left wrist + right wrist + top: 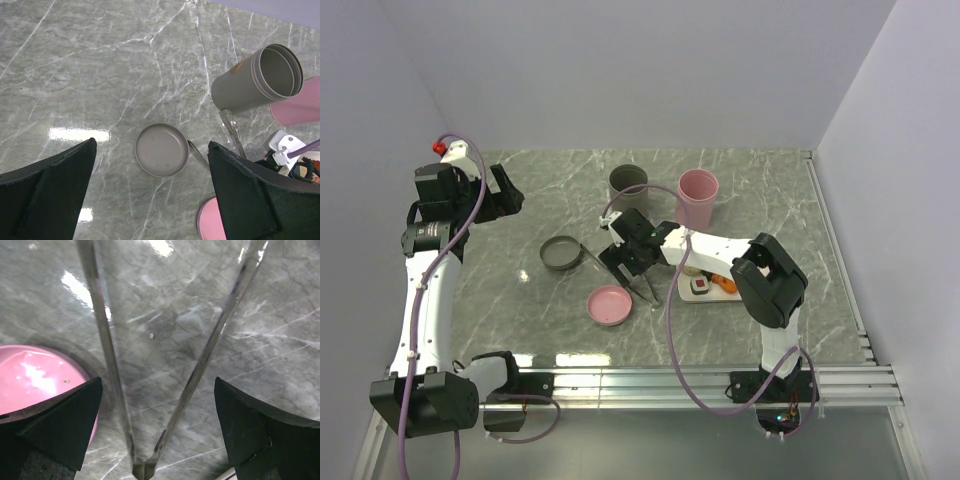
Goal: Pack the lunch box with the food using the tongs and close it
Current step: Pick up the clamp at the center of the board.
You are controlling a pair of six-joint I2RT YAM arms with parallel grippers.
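The grey metal tongs [107,355] lie flat on the marble, their joined end [145,472] toward the wrist and their two thin arms spreading away. My right gripper [157,390] hangs open straddling both arms, touching neither. From above, the right gripper [635,268] is at the table's centre over the tongs [646,291]. The food [708,285], a red-centred sushi roll and orange bits, rests on a white tray [705,299]. The lunch box shows as a grey tub [628,183] and a pink tub [698,196]. My left gripper [508,198] is open and empty, far left.
A grey lid [561,253] lies left of centre, seen below the left gripper [150,150] as the grey lid [161,150]. A pink lid [610,305] lies near the front, beside the tongs. The aluminium rail [720,385] bounds the near edge, and walls close the back and right.
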